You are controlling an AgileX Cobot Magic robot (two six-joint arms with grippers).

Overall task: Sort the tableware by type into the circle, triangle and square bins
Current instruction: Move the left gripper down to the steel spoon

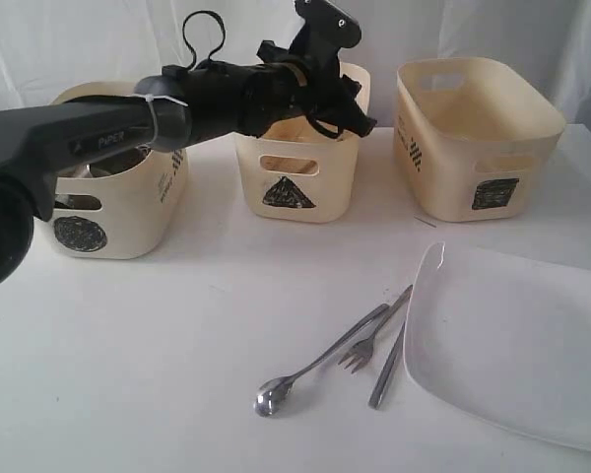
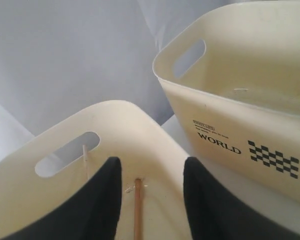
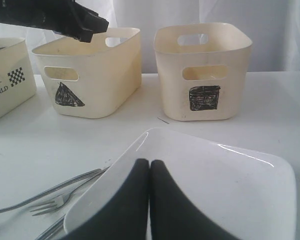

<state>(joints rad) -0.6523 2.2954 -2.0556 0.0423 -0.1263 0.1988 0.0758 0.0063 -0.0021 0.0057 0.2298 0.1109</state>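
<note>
My left gripper [image 1: 353, 110] hangs over the triangle bin [image 1: 295, 187], open, its black fingers [image 2: 102, 200] wide apart. Between them in the left wrist view, a brown wooden chopstick [image 2: 138, 210] leans against the bin's inner wall [image 2: 140, 145], free of both fingers. A thin pale stick [image 2: 85, 161] stands by the handle slot. My right gripper [image 3: 150, 162] is shut and empty, well above the large white plate [image 3: 215, 185]. On the table left of the plate [image 1: 517, 345] lie a fork [image 1: 369, 340], a spoon [image 1: 305, 379] and a knife [image 1: 386, 370].
The circle bin [image 1: 118, 212] stands at the left with steel pieces [image 1: 98, 163] inside. The square bin [image 1: 473, 138] stands at the right, behind the plate. My left arm [image 1: 89, 138] spans above the circle bin.
</note>
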